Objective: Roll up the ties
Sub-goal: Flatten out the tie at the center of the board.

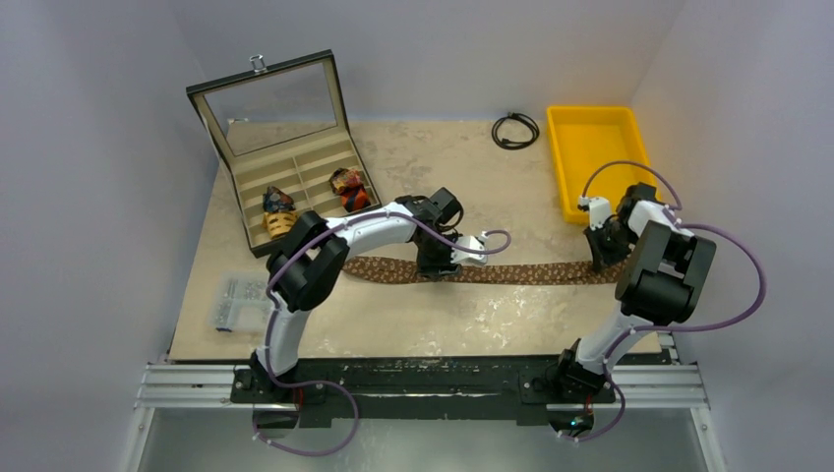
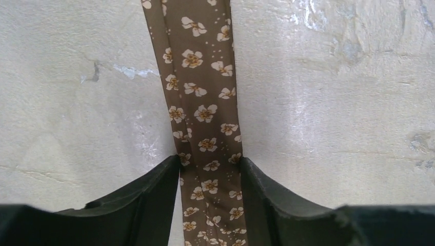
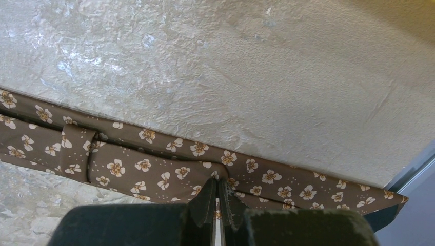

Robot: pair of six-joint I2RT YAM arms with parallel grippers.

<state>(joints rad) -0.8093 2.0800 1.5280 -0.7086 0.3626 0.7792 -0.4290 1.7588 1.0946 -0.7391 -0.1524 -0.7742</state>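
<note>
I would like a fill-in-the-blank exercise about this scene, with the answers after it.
The brown tie lies flat on the ____. The ____ hand is shut tight on it. The open box holds ____ rolled ties. The bin at the far right is ____. Answers: table; right; four; yellow.

brown tie [image 2: 205,113] with cream-and-orange flowers, yellow bin [image 1: 595,157], mottled beige table [image 1: 443,315]

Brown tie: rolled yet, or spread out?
Spread out. The brown tie lies flat in one long strip across the table, left gripper straddling it, right gripper pinching it; no coil shows.
</note>
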